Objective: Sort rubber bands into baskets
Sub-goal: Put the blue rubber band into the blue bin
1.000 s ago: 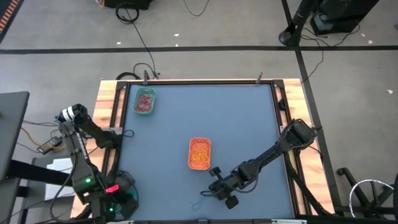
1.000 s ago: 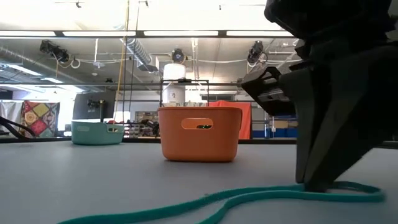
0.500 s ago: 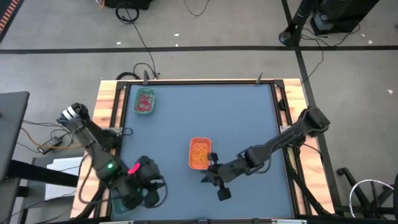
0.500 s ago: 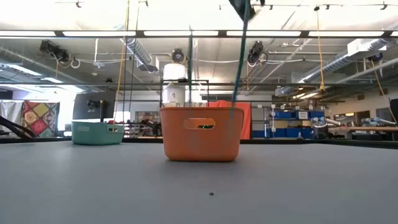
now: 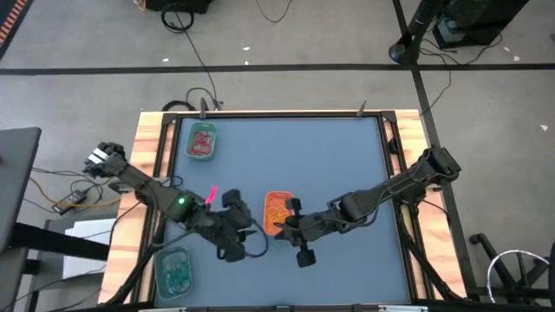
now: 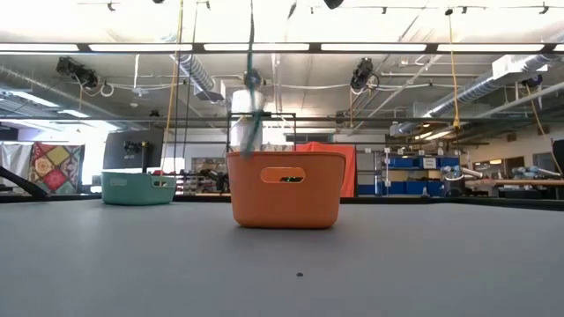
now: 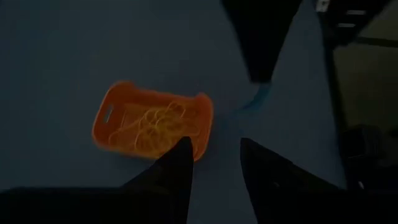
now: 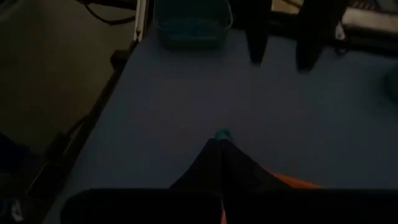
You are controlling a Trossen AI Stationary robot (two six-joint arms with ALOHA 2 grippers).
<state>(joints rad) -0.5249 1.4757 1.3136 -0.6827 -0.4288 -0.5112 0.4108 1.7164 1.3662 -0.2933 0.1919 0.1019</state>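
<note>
- Front left, on the blue mat (image 5: pixel 338 147), the green basket (image 5: pixel 176 270) sits at the table's edge with teal bands inside.
- The left gripper (image 5: pixel 244 236) hovers over the mat just left of the orange basket (image 5: pixel 278 213); its fingers (image 7: pixel 180 163) stand apart with nothing between them.
- The right gripper (image 5: pixel 276 227) sits at the orange basket's front edge, tips pinched together on a teal band (image 8: pixel 222 134) that pokes out past the tips.
- In the low view the teal band (image 6: pixel 251 92) hangs as a thin blurred strand above the orange basket (image 6: pixel 285 188).
- The orange basket (image 7: pixel 152 127) holds a tangle of orange-yellow bands (image 7: pixel 155 124); it stands near the middle of the mat, slightly toward the front.
- The two grippers face each other, near but apart.
- Far back left, the teal basket (image 5: pixel 201 141) holds red-pink bands (image 5: pixel 202 140), well apart from both arms.
</note>
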